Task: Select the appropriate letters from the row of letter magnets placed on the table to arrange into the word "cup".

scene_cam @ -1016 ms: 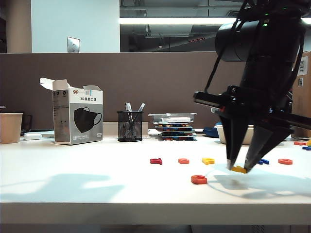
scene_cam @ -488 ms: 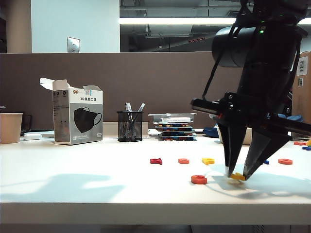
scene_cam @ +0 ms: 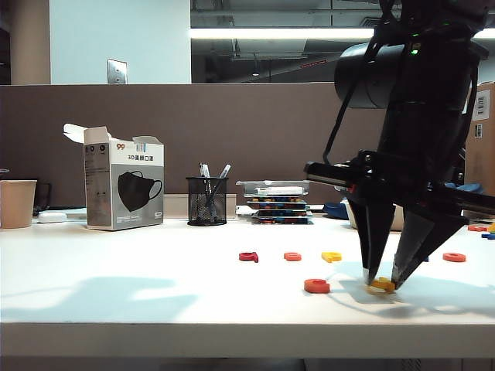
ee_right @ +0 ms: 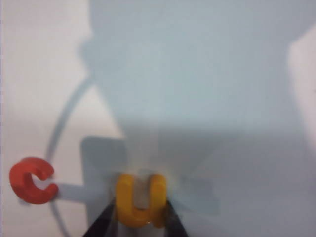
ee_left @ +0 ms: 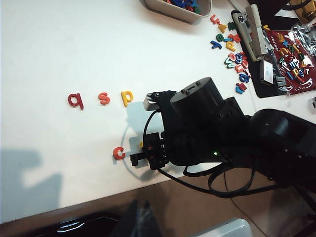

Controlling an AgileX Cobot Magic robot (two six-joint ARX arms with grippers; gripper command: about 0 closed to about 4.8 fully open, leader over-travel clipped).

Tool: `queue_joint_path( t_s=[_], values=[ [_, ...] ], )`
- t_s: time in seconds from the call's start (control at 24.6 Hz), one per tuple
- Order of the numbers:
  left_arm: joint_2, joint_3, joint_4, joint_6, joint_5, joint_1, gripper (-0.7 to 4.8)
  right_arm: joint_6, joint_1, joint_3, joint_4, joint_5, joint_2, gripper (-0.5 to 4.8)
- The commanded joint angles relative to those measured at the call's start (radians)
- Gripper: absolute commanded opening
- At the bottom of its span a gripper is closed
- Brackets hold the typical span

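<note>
My right gripper (scene_cam: 380, 280) points down at the table (scene_cam: 155, 297), shut on the yellow u (scene_cam: 380, 285), which sits at the surface just right of the orange c (scene_cam: 316, 286). The right wrist view shows the u (ee_right: 140, 199) pinched between the dark fingertips (ee_right: 104, 223), with the c (ee_right: 32, 180) a short gap away. The row holds a red q (ee_left: 75, 100), an orange s (ee_left: 104, 98) and the yellow p (ee_left: 127, 97). My left gripper (ee_left: 141, 203) hangs shut and empty off the table's front edge.
A mask box (scene_cam: 124, 185), a mesh pen holder (scene_cam: 206, 201) and a paper cup (scene_cam: 17, 202) stand at the back left. Stacked letter trays (scene_cam: 278, 202) sit behind the row. A bowl of letters (ee_left: 177, 9) and a loose pile (ee_left: 232, 49) lie near the right arm (ee_left: 197, 128).
The right gripper has sunk to the table with the yellow u. The left arm has kept still.
</note>
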Motion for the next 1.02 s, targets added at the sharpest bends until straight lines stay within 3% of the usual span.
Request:
queue_joint_path(
  t_s=[0.04,0.69,0.81,1.02],
  values=[
    [-0.002,0.003,0.005,0.002,-0.005,0.000,-0.05,0.005,0.015,0.003,-0.005,0.003,-0.003,1.07],
    [-0.002,0.003,0.005,0.002,-0.005,0.000,-0.05,0.008,0.038,0.003,0.011,0.036,0.028,1.08],
    [-0.002,0.003,0.005,0.002,-0.005,0.000,-0.05,0.008,0.038,0.003,0.012,0.035,0.028,1.53],
    [-0.002,0.003,0.005,0.002,-0.005,0.000,-0.05,0.008,0.038,0.003,0.013,0.035,0.028,1.74]
  ],
)
